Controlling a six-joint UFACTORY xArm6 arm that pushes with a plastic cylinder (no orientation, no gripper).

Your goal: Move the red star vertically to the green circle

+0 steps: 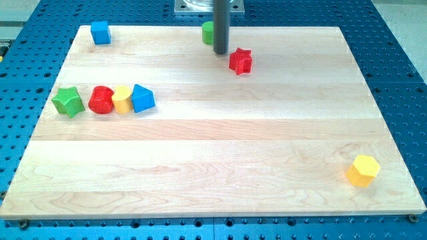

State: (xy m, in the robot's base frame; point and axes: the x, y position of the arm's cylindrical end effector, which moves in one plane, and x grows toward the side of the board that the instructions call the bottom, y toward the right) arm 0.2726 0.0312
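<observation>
The red star point(240, 61) lies near the view's top, a little right of centre. The green circle point(208, 32) sits at the top edge of the board, partly hidden behind my rod. My tip point(221, 52) rests on the board just left of the red star and just below the green circle, with a small gap to the star.
A blue cube point(100, 32) is at the top left. At the left stand a green star point(68, 101), a red cylinder point(101, 99), a yellow cylinder point(122, 99) and a blue triangular block point(143, 98) in a row. A yellow hexagon point(363, 170) lies at the bottom right. The wooden board point(213, 167) sits on a blue perforated table.
</observation>
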